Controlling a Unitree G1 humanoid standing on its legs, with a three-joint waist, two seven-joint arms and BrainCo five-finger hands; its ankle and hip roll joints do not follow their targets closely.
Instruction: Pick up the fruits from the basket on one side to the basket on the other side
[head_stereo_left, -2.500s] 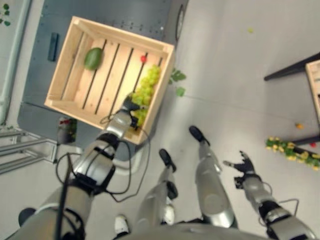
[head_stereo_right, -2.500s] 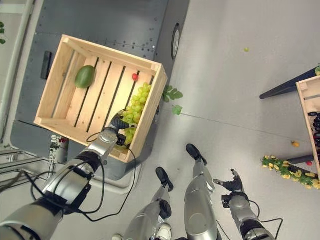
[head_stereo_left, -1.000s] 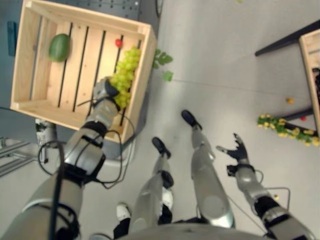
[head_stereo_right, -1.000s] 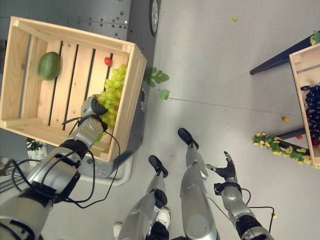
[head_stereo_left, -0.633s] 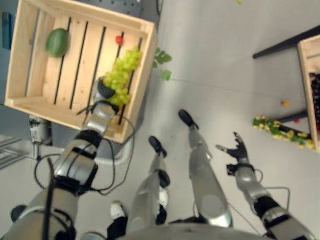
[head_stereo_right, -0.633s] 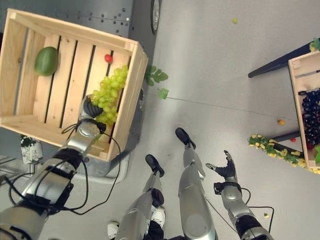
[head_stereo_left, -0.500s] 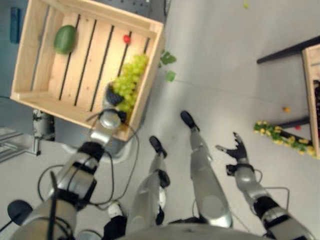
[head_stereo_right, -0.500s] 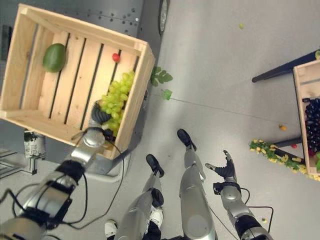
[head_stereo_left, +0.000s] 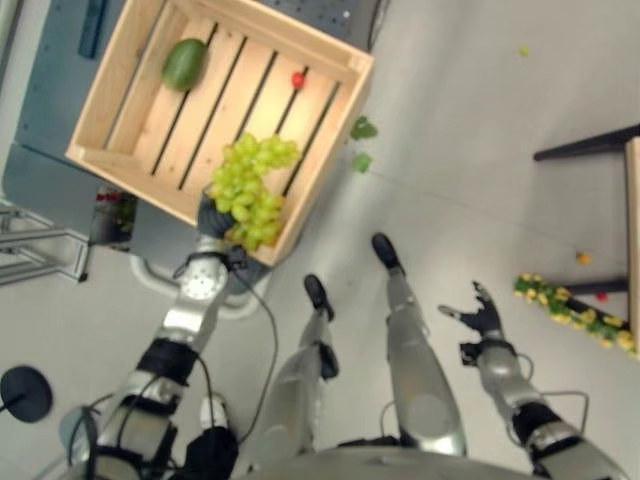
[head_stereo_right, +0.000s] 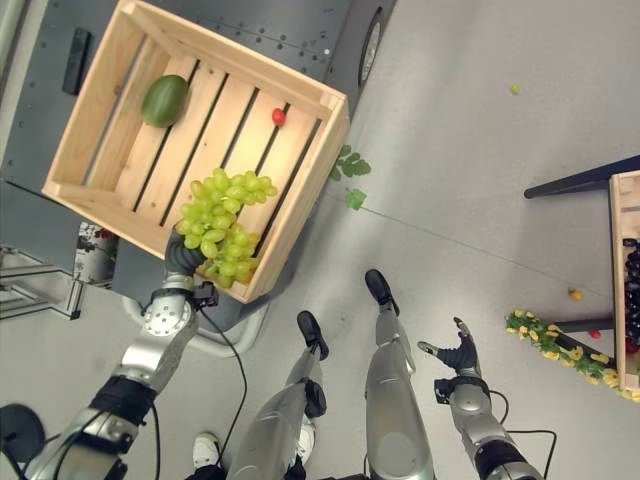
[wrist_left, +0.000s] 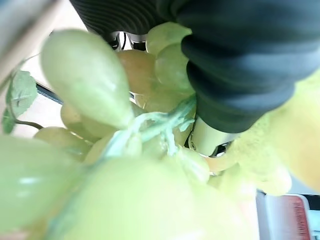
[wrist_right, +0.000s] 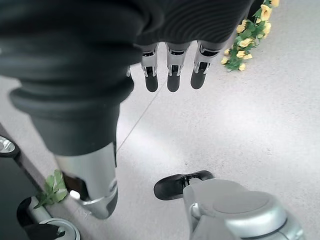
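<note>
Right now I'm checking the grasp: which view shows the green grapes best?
Right eye view: the whole green grapes show above the left hand. Left eye view shows much the same. Left wrist view shows a close part of them.

Open floor (head_stereo_right: 470, 170) lies between the wooden crate (head_stereo_right: 300, 215) and the right-hand crate (head_stereo_right: 628, 290); scattered leaves (head_stereo_right: 350, 170) and a flower sprig (head_stereo_right: 560, 352) litter it.

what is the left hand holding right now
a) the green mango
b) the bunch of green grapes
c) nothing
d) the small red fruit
b: the left hand is closed on the bunch of green grapes at the near edge of the wooden crate, while the green mango and small red fruit lie on the crate's slats.
</note>
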